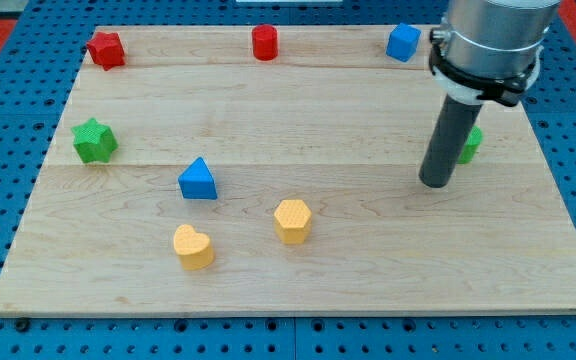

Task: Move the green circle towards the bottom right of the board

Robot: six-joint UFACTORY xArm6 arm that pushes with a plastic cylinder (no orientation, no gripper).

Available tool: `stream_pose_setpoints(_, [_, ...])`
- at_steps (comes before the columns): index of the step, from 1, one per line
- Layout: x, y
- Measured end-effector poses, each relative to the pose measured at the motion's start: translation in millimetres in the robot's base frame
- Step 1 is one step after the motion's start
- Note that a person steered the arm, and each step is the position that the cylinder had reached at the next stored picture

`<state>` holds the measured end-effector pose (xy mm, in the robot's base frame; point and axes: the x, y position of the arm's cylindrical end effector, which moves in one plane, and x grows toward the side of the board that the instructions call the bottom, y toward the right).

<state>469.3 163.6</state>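
Nearest the view's bottom sit a yellow heart (193, 247) and a yellow hexagon (293, 221) on the wooden board (298, 295), with a blue triangle (198, 180) just above them. At the left edge is a green star (94, 140). Along the top are a red star (106, 49), a red cylinder (265, 42) and a blue cube (403, 42). No gripper here: my tip (434, 182) rests on the board at the right, just left of the green circle (471, 146), which the rod partly hides.

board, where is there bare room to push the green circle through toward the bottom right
Bare wood runs from my tip to the board bottom-right corner. The green circle sits mostly hidden behind the rod. Blocks cluster lower-middle: yellow hexagon, yellow heart, blue triangle.
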Motion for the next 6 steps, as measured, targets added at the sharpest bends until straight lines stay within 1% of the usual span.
stream_pose_setpoints(1, [2,16])
stream_pose_setpoints(2, [9,49])
stream_pose_setpoints(3, [9,68])
stream_pose_setpoints(4, [-21,63])
stream_pose_setpoints(5, [-80,87])
stream_pose_setpoints(6, [-97,28])
